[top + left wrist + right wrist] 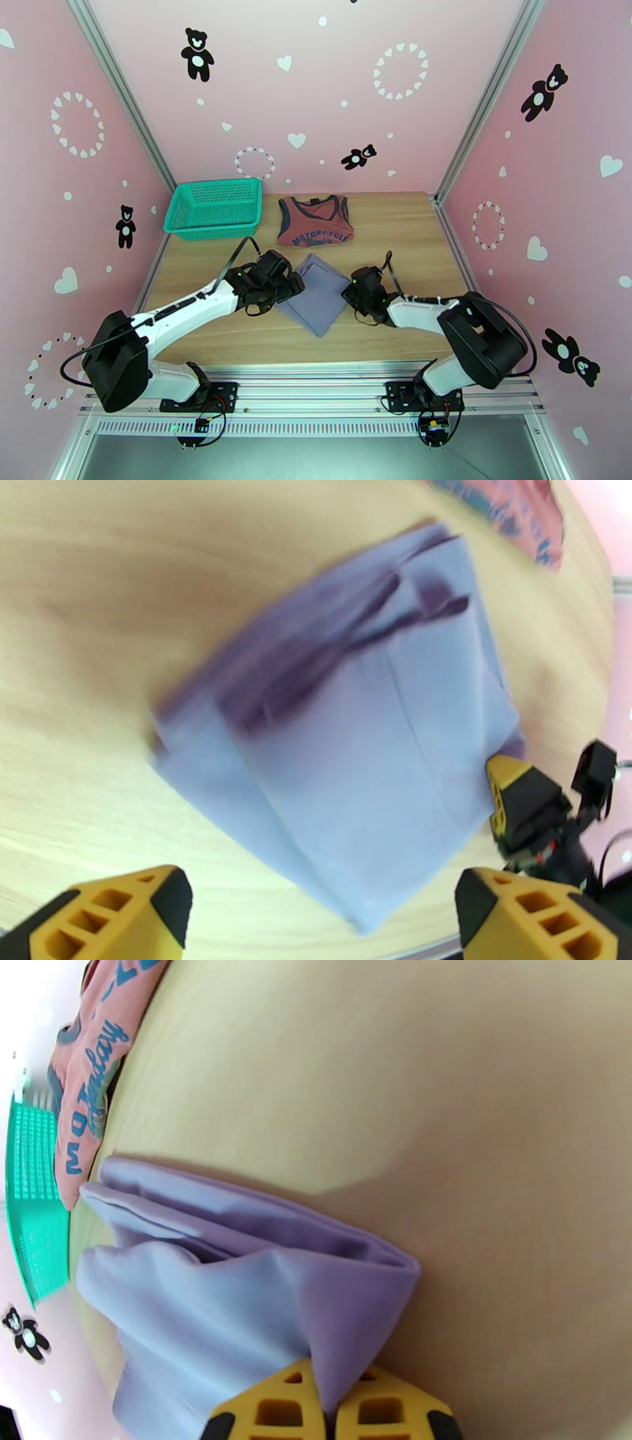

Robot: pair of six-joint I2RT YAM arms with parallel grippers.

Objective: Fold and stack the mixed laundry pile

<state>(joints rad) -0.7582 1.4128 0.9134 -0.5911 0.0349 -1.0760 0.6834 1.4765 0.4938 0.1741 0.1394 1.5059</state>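
Observation:
The grey-lavender shirt (pixel 318 298) lies folded in the middle of the table, one corner pointing toward me. My right gripper (pixel 350 294) is at its right edge. In the right wrist view the right gripper (pixel 328 1411) is shut on a fold of the shirt (pixel 237 1299). My left gripper (pixel 295 286) hovers at the shirt's left edge, open. Its yellow fingertips (pixel 130 906) stand wide apart above the shirt (pixel 371 740) with nothing between them. The rust-red tank top (pixel 314 222) lies flat behind the shirt, lettering up, and shows as tank top (pixel 87 1078) in the right wrist view.
A teal mesh basket (pixel 212 230) stands at the back left of the wooden table (pixel 411 237), seen also as basket (pixel 31 1197) at the far left of the right wrist view. Pink walls close in the sides and back.

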